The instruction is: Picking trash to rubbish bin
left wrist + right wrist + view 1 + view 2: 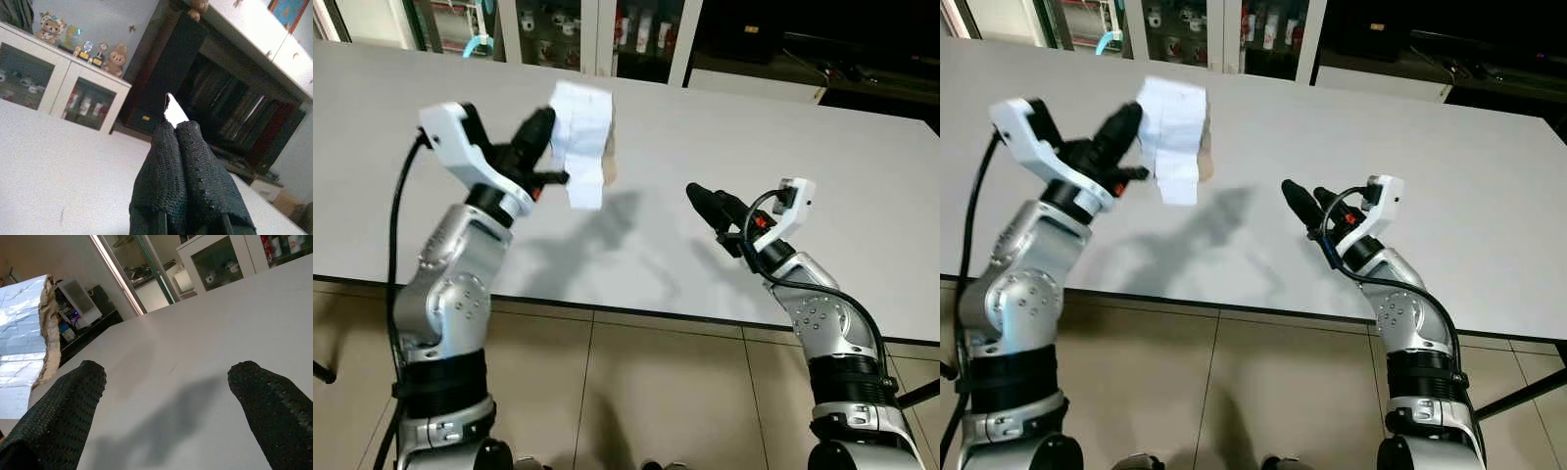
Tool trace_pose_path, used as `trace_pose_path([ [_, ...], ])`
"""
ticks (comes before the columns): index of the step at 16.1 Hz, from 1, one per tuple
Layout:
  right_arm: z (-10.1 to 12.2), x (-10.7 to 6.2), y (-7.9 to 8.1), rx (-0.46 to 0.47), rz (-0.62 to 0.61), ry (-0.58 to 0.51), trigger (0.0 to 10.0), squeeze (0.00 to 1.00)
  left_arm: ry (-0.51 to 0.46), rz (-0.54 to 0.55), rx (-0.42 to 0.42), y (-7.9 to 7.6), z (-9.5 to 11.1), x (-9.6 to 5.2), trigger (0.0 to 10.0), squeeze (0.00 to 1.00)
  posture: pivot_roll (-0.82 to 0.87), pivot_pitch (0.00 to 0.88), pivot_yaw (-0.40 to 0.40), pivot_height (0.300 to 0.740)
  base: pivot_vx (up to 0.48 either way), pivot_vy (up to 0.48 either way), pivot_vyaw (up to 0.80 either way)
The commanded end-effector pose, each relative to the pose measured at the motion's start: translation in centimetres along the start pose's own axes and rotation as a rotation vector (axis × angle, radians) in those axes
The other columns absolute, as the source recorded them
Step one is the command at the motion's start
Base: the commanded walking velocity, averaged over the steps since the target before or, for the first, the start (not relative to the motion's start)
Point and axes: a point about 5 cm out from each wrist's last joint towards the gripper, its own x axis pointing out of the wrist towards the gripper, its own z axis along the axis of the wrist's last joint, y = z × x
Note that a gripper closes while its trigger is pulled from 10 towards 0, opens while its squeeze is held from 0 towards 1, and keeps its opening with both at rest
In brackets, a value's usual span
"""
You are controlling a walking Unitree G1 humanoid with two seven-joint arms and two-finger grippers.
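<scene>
Table point(862, 176) bare ahead of both grippers. Crumpled paper point(581, 142) held above it by left gripper point(544, 147). Cabinets point(597, 34) beyond far edge.

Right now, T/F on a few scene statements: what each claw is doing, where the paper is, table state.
1. The left claw is shut on the white paper. True.
2. The paper lies flat on the table. False: it hangs in the air above the table, held by the left claw.
3. The right claw is open and holds nothing. True: the right wrist view shows its two fingers wide apart over bare tabletop.
4. The right claw also grips the paper. False: it is apart from the paper, off to the robot's right.
5. A glass-door cabinet stands beyond the table. True.
</scene>
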Motion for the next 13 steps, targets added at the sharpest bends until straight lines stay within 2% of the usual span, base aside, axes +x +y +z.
trace_pose_path([
  [1,0.7,0.1,-0.1,0.028,0.005,-0.032,10.0,1.0,0.006,-0.033,-0.049,-0.3,-0.1,0.4,10.0,0.0,-0.02,0.065,-0.101,0.74,0.0,0.0,0.0],
  [2,0.8,0.1,-0.1,0.043,0.003,-0.04,10.0,1.0,-0.008,-0.03,-0.089,-0.2,0.0,0.4,10.0,0.0,-0.02,0.065,-0.101,0.74,0.0,0.0,0.0],
  [3,0.8,0.2,-0.2,0.073,-0.006,-0.045,10.0,0.58,-0.023,-0.032,-0.136,-0.2,0.1,0.5,10.0,0.0,-0.02,0.066,-0.101,0.74,0.0,0.0,0.0],
  [4,0.7,0.3,-0.2,0.083,0.001,-0.047,10.0,0.0,-0.025,-0.035,-0.152,-0.3,0.2,0.6,10.0,0.0,-0.02,0.066,-0.101,0.74,0.0,0.0,0.0],
  [5,0.7,0.4,-0.1,0.083,0.003,-0.047,10.0,0.0,-0.029,-0.042,-0.168,-0.4,0.2,0.7,10.0,0.0,-0.02,0.066,-0.101,0.74,0.0,0.0,0.0],
  [7,0.7,0.7,0.4,0.157,0.026,-0.068,10.0,0.0,-0.046,-0.059,-0.226,-0.6,0.3,0.8,10.0,0.0,-0.02,0.065,-0.101,0.74,0.0,0.0,0.0],
  [9,0.8,1.1,0.9,0.182,0.046,-0.091,10.0,0.0,-0.049,-0.06,-0.25,-0.6,0.4,0.9,10.0,0.0,-0.02,0.065,-0.099,0.74,0.0,0.0,0.0],
  [10,1.2,1.3,1.3,0.209,0.077,-0.12,10.0,0.0,-0.05,-0.066,-0.263,-0.7,0.3,1.0,10.0,0.0,-0.02,0.065,-0.097,0.74,0.0,0.0,0.0],
  [12,2.3,1.3,2.3,0.321,0.169,-0.226,10.0,0.0,-0.04,-0.08,-0.275,-1.0,0.2,1.1,10.0,0.0,-0.02,0.065,-0.097,0.74,0.0,0.0,0.0],
  [13,2.5,1.3,2.7,0.333,0.196,-0.25,10.0,0.0,-0.033,-0.091,-0.28,-1.2,0.1,1.2,10.0,0.0,-0.02,0.067,-0.098,0.74,0.0,0.0,0.0],
])
